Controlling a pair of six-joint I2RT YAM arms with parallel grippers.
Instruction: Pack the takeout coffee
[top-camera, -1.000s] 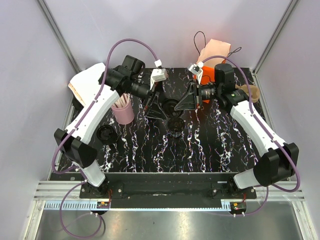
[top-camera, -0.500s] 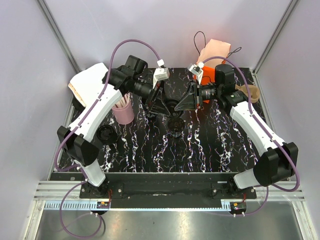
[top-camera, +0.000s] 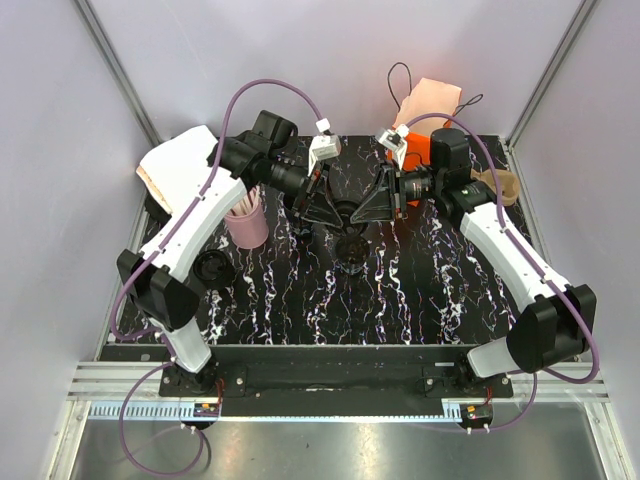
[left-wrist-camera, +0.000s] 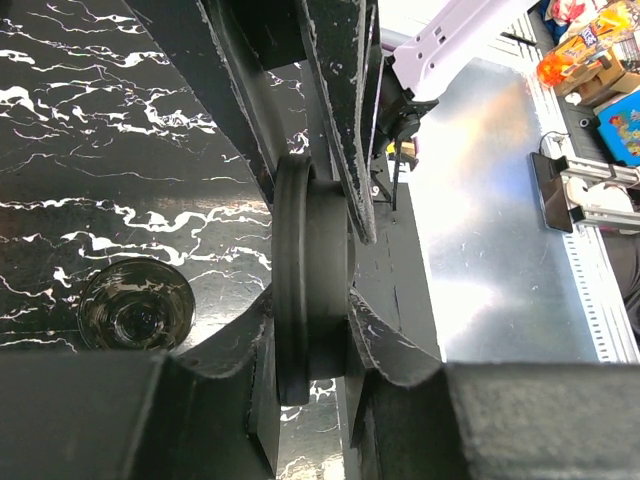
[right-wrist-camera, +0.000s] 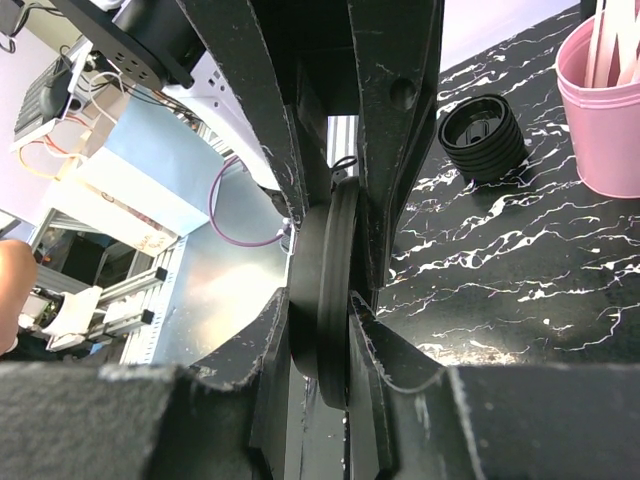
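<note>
Left claw (left-wrist-camera: 312, 335) and right claw (right-wrist-camera: 325, 335) both clamp one dark lid (left-wrist-camera: 310, 250) held on edge, near the open black cup (top-camera: 350, 250) on the marbled surface (top-camera: 430, 290).

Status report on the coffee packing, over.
Right tool and left tool both clamp the lid, on edge. Black cup stands open on table. Nothing between lid and cup.

The top camera looks down from above and behind the arm bases, over the whole black marble table (top-camera: 420, 300). Each wrist camera looks from very close, back toward the near edge. Both wrist views share the dark lid (left-wrist-camera: 310, 280), seen edge-on.
</note>
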